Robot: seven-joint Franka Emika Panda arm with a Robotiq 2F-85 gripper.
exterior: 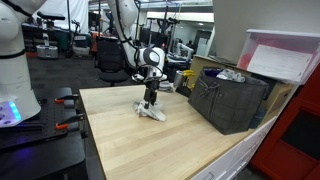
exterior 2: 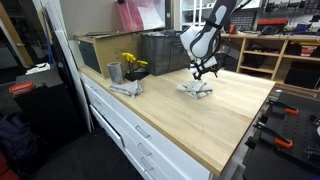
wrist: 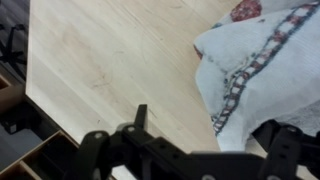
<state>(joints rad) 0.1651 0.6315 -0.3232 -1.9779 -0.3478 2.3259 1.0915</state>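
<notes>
Over the middle of the wooden table (exterior: 120,140) hangs the gripper (exterior: 150,97), pointing down at a tilt, jaws spread wide and holding nothing; right beneath it lies a crumpled white cloth (exterior: 152,112) with a patterned border, bunched up on the bare wood; fingertips are just above it, and whether they touch I cannot tell; in the wrist view the cloth fills the upper right; a dark crate (exterior: 228,100) sits near the table's far edge, a metal cup (exterior 2: 115,72) of yellow flowers (exterior 2: 132,63) well apart.
</notes>
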